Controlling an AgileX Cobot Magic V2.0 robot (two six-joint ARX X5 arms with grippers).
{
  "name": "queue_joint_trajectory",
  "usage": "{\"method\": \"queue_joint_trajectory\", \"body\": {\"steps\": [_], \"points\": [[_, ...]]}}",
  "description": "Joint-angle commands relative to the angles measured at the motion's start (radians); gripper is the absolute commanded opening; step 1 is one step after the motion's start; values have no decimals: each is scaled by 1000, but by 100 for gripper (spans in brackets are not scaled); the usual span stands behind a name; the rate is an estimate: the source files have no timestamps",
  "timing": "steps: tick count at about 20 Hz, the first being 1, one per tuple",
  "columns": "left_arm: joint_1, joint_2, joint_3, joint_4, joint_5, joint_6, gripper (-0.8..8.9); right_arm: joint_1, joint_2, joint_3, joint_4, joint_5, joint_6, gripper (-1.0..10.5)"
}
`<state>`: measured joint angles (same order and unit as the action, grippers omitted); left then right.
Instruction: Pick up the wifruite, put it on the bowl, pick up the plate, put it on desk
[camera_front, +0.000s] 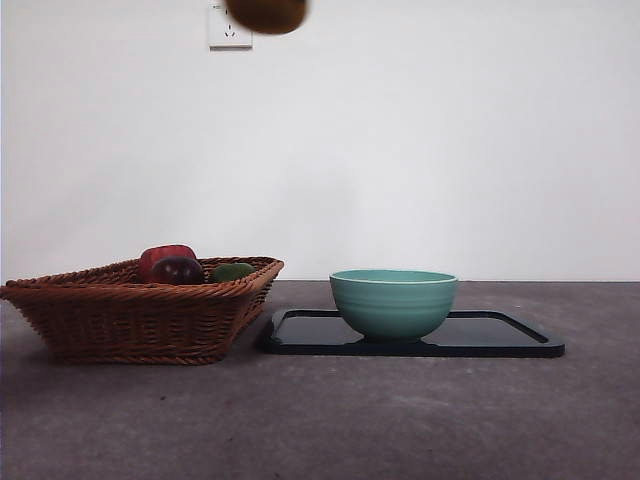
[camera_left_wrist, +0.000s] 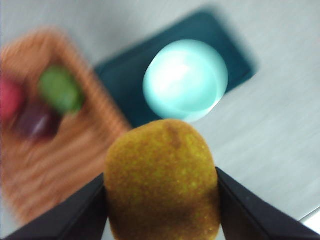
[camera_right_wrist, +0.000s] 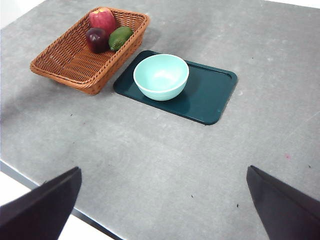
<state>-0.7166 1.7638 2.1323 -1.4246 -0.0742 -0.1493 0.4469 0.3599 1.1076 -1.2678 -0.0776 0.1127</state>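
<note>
While the left gripper (camera_left_wrist: 162, 200) holds the wifruite (camera_left_wrist: 162, 182) clenched between its jaws high above the worktop (camera_right_wrist: 150, 165), we see the teal bowl (camera_left_wrist: 185, 80) lying below and ahead of the fruit, on the dark tray (camera_right_wrist: 207, 95) beside the wicker basket (camera_right_wrist: 75, 60). We judge the carry must go forward until the fruit hangs over the bowl's mouth, then down. Our right gripper (camera_right_wrist: 162, 210) waits well back, jaws spread and empty.
</note>
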Motion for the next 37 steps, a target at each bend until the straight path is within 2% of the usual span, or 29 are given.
{"method": "queue_joint_trajectory", "body": {"steps": [1, 5, 8, 13, 28, 37], "points": [[37, -76, -109, -63, -22, -37, 245, 6, 2, 11, 10, -1, 11, 588], [133, -200, -344, -62, -91, -73, 245, 6, 2, 11, 10, 0, 11, 588], [204, -228, -449, -52, -92, -73, 245, 6, 2, 11, 10, 0, 11, 588], [253, -216, -547, 193, -90, -80, 245, 6, 2, 11, 10, -1, 11, 588], [253, 162, -561, 394, -90, -101, 245, 6, 2, 11, 10, -1, 14, 588], [253, 263, -561, 428, -85, -76, 246, 6, 2, 11, 11, 0, 14, 588]]}}
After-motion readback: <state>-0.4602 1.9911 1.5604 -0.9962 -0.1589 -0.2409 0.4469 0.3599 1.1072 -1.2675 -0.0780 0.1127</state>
